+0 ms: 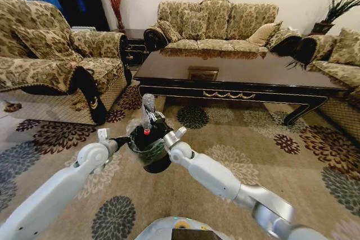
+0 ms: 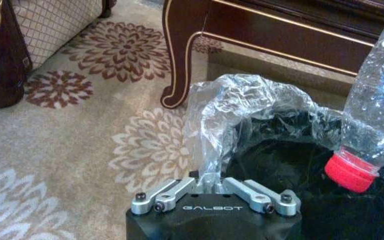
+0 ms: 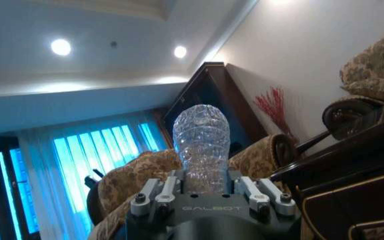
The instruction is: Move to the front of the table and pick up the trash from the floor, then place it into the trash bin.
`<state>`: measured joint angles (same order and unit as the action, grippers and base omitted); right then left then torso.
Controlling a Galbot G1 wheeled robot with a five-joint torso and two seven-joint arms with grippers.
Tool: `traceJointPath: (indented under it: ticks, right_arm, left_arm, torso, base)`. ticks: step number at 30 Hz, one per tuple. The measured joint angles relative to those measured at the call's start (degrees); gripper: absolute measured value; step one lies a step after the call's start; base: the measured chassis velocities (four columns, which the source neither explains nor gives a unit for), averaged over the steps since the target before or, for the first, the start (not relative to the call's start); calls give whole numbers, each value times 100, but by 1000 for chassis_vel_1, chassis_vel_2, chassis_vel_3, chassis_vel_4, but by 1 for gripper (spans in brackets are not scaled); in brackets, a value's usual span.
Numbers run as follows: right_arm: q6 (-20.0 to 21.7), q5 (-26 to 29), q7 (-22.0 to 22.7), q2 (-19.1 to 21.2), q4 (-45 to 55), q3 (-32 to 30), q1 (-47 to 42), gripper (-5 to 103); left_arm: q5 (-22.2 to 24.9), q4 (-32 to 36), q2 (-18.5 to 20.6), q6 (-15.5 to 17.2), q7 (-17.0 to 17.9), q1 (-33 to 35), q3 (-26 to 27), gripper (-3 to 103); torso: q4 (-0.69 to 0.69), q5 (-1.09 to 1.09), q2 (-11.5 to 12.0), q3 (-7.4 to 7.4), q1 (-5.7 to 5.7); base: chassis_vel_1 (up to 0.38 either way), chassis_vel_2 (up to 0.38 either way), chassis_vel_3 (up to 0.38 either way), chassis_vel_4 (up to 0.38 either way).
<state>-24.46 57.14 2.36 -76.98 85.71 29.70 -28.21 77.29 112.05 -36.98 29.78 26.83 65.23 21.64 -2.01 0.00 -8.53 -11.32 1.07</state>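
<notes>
**Bottle's cap-down right over the bin**

So the right gripper has the bottle by its body, fingers opening round the crinkly plastic. The bottle is upside down, long axis pretty much vertical, red cap pointing straight down. In the left wrist cam the cap sits just above the black inside of the bin, within the rim, not outside it. That's the bit that matters imo: the bottle is directly over the opening, so a drop looks like it'd go in, tho it's a judgement call from these angles.

Left gripper is at the left rim of the bin, fingers pinched on the clear bag liner where it folds over the edge. Looks like it's holding the bin off the carpet, between the two arms.

All this is in front of the surface, near its left leg, sofas round the room. Right arm's the one w/ the trash, left just steadies.
</notes>
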Motion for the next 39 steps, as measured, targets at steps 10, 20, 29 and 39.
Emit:
traceJointPath:
  ticks: [10,20,29,39]
  right_arm:
    - [-1,-27,29,179,276,-209,-141,70]
    - [187,-110,398,459,438,-663,-279,99]
    - [1672,-335,3218,523,-315,-1532,-393,100]
    - [3360,736,4206,44,-1102,-1683,-770,100]
  left_arm:
    - [16,15,25,-1,-2,10,95,4]
    - [41,70,46,-3,-4,45,273,4]
    - [472,158,158,18,-4,2,1165,4]
    - [577,214,312,61,-105,-60,1471,4]
  torso:
    - [-1,1,0,0,0]
    - [-1,0,0,0,0]
    - [0,1,0,0,0]
    - [-2,-2,0,0,0]
  base:
    - [0,0,0,0]
    - [0,0,0,0]
    - [0,0,0,0]
    - [0,0,0,0]
